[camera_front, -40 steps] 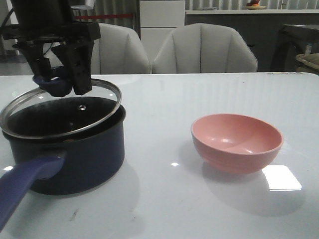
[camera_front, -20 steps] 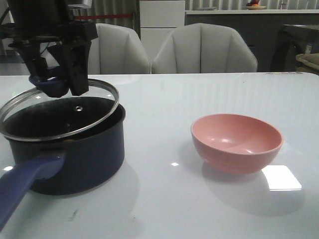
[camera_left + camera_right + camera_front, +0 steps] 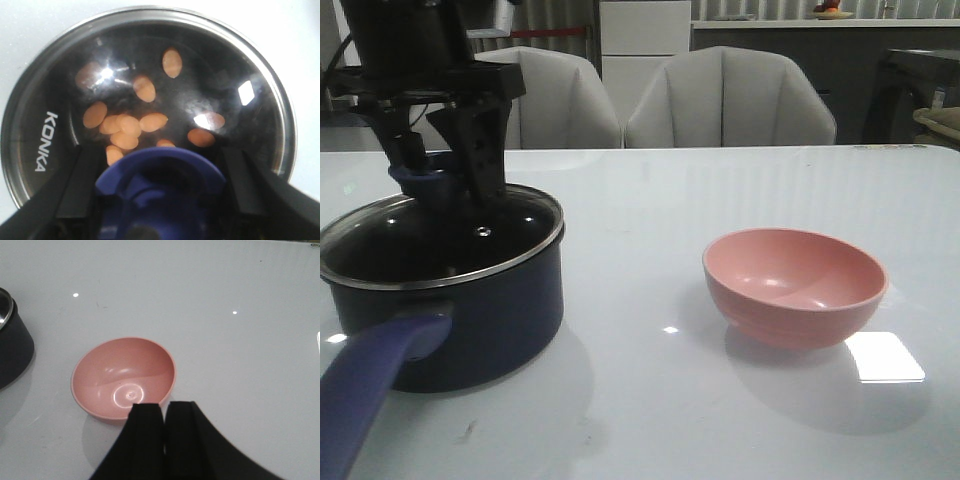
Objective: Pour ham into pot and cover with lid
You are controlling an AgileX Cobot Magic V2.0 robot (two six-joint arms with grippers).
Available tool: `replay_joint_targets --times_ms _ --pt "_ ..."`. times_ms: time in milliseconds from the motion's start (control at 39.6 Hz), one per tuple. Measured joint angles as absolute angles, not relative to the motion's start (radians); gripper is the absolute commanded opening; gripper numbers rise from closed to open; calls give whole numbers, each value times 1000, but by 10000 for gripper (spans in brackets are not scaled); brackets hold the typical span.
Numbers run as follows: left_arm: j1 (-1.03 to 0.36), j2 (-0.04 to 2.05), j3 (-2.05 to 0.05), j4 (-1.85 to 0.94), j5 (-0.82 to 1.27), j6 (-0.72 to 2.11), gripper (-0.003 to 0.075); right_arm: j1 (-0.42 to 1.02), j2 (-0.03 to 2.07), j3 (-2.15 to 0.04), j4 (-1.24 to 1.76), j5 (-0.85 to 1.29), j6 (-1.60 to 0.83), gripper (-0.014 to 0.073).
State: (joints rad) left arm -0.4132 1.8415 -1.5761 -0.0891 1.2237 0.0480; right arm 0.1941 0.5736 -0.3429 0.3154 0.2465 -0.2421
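White table (image 3: 740,190), chairs behind. Left gripper (image 3: 445,175) pinching lid (image 3: 150,60) knob, lid seating on pot (image 3: 470,310) over ham (image 3: 130,125). Next: release, lift clear. Right gripper (image 3: 165,412) idling, jaws pressed together.

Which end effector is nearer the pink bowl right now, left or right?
Right. The right end effector, fingers together, hangs back from the pink bowl. The left end effector is across the table, clamped on the lid knob over the pot.
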Motion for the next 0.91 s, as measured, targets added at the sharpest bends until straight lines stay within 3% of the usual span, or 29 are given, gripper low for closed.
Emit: replay_joint_targets --times_ms 152,253,606,909 --pt "-413 1842 -1576 -89 1224 46 531 194 574 -343 315 247 -242 144" --pt "-413 1842 -1576 -89 1224 46 610 194 574 -343 315 247 -242 144" --pt "-413 1821 -1584 -83 1227 46 606 194 574 -343 315 247 -242 144" --pt "-413 1600 -1530 -38 1229 46 606 194 574 -343 315 247 -242 144"
